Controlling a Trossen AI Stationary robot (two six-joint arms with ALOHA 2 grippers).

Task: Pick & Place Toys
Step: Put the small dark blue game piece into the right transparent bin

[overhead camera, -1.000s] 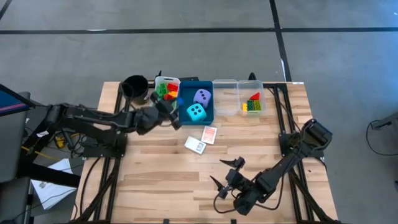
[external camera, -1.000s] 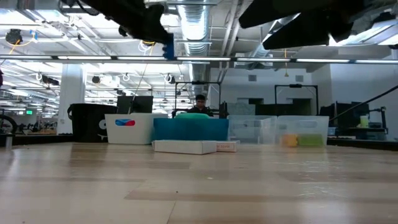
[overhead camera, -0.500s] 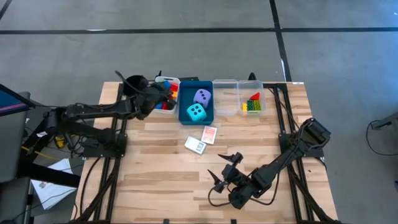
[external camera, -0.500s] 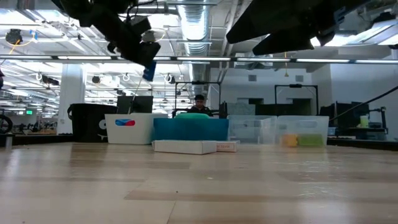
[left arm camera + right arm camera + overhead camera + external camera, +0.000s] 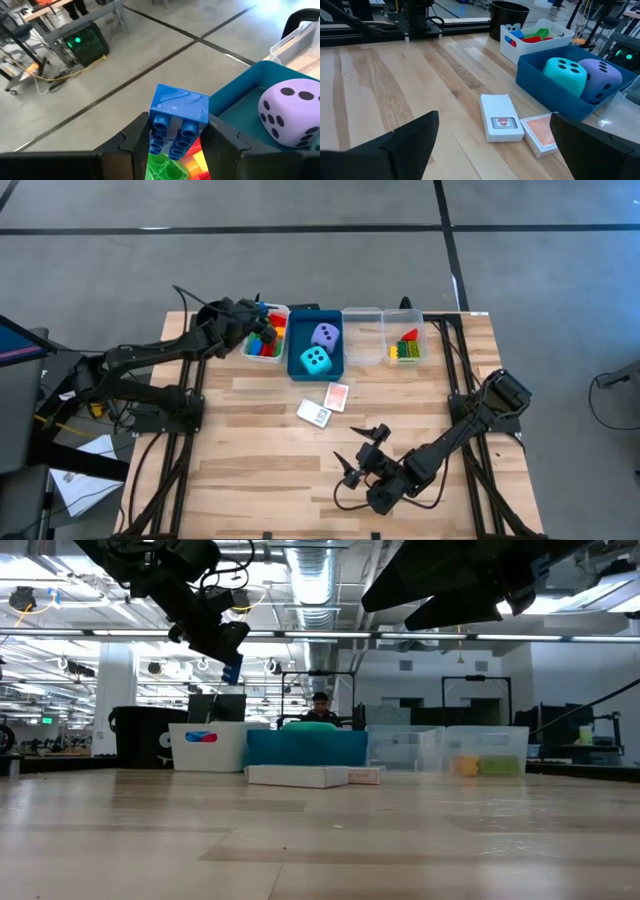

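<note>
A blue brick (image 5: 177,117) hangs over the white tray (image 5: 268,307) of red, green and yellow bricks (image 5: 265,340), with my left gripper (image 5: 256,330) shut on it. The cyan die (image 5: 315,360) and the lavender die (image 5: 325,334) lie in the blue tray (image 5: 294,372). A white card pack (image 5: 314,414) and an orange one (image 5: 338,396) lie flat on the table. My right gripper (image 5: 360,455) hovers open, nearer the front edge than the packs, with nothing between its fingers. My left gripper pinches the blue brick by two opposite sides (image 5: 156,120) between its two fingers. The fingers come slanting from the table's left, pointing a little downward. The brick is lifted clear above the bricks in the white tray (image 5: 175,162), its round studs toward the wrist.
Two clear trays (image 5: 362,330) stand to the right of the blue tray along the far edge; the right one holds a few bricks (image 5: 405,348). A black cup (image 5: 507,17) stands left of the white tray. Bare wood lies at the front left.
My left gripper has swung with the blue brick from beside the blue tray's left wall toward the table's far left, and now hangs over the white tray, a little lower. The brick has stayed between the fingers.
</note>
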